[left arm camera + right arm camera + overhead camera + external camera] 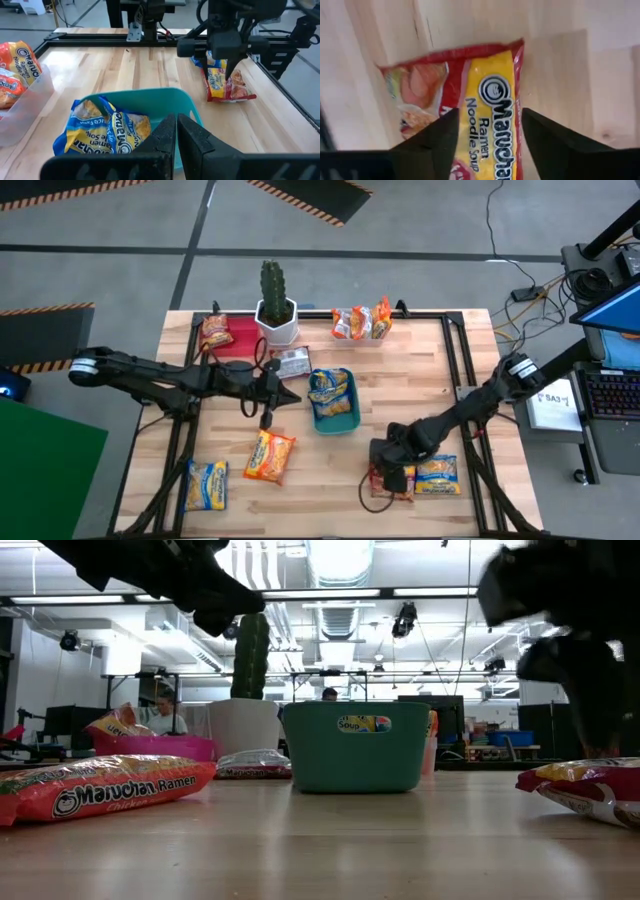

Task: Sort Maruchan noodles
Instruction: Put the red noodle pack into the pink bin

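My right gripper [392, 470] [487, 116] is open and points down over a red-and-yellow Maruchan packet [470, 95] [398, 483] that lies flat near the table's near right edge. One finger stands over the packet's middle, the other just beyond one long side. A yellow-blue packet [438, 476] lies flat right beside it. My left gripper [267, 413] [176, 121] is shut and empty, lifted above the table left of the green tray [345, 423]. That tray holds two yellow-blue packets [102, 132]. An orange packet [270, 456] and another yellow-blue packet [206, 485] lie flat near the near edge. My right gripper comes at the red-and-yellow packet from above, its open fingers [437, 135] across part of the packet's width. The packet lies flat on the table. I cannot tell whether the fingertips touch it.
A pink tray [238, 340] with an orange packet [214, 330] sits at the far left. The cactus in its white pot [276, 308] stands beside it. A clear tray with orange packets [361, 323] sits at the far edge. A pale packet [292, 362] lies by the green tray.
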`<state>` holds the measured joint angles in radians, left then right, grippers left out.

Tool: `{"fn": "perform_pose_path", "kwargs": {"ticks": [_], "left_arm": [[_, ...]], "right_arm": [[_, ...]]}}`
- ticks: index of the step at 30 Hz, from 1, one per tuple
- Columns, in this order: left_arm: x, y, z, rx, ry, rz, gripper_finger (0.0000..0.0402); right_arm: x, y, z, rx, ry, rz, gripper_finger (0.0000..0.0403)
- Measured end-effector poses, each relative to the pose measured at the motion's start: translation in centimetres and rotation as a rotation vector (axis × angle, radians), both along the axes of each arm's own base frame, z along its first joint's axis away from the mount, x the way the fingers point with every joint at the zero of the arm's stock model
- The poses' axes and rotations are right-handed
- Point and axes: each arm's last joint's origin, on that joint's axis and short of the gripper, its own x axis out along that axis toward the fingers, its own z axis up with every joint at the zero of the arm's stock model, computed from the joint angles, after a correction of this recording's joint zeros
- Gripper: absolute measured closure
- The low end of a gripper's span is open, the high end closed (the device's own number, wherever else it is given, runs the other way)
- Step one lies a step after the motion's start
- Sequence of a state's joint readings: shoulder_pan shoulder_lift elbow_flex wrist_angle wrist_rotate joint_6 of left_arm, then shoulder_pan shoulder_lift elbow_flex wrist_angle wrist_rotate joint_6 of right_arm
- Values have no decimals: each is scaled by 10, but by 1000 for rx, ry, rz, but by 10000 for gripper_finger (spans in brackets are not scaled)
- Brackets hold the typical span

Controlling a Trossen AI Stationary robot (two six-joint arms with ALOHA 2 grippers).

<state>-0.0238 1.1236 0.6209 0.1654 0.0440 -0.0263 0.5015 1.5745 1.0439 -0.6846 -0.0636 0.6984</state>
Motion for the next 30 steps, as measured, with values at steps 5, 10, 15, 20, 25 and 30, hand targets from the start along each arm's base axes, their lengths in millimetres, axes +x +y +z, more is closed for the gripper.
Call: {"fn": "perform_pose_path", "kwargs": {"ticks": [5, 10, 15, 20, 25, 30], "left_arm": [[0, 0, 0, 5, 0, -1, 402], [1, 0, 1, 5, -17, 0, 402], [1, 0, 3, 5, -36, 1, 402], [2, 0, 5, 15, -56, -3, 402], [3, 0, 8, 15, -87, -2, 402], [3, 0, 9, 15, -98, -2, 402]], "right_arm": [[-8, 2, -22, -2, -63, 4, 155], [-14, -1, -42, 34, -133, -16, 151], [-19, -5, -53, 8, -190, -33, 186], [-16, -5, -53, -9, -233, -8, 262], [-12, -3, -49, 2, -296, 35, 341], [-13, -4, -38, 2, -326, 76, 368]]}}
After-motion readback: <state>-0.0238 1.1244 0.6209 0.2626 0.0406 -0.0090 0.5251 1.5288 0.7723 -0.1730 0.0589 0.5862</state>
